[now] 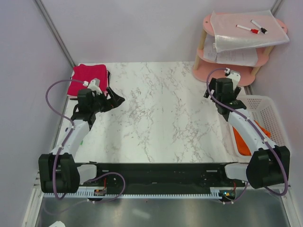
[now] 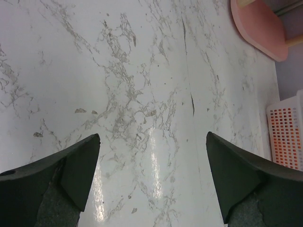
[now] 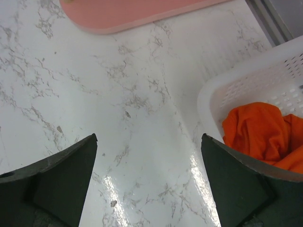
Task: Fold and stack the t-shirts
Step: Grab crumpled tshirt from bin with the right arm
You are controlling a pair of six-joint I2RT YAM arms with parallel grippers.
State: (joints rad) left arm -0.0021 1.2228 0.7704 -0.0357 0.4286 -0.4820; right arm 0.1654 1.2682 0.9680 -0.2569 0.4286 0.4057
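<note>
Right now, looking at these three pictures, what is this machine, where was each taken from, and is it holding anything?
These are two robot arms bolted to the near edge of a marble table. The wide picture looks down from above and behind them. The other two come from a camera on each wrist; the dark shapes at the bottom are that arm's own fingers. The left hand and the right hand are both open and hold nothing. A magenta t-shirt lies folded at the far left corner. An orange t-shirt sits bunched in a white basket on the right. A pink shelf with papers stands far right.
</note>
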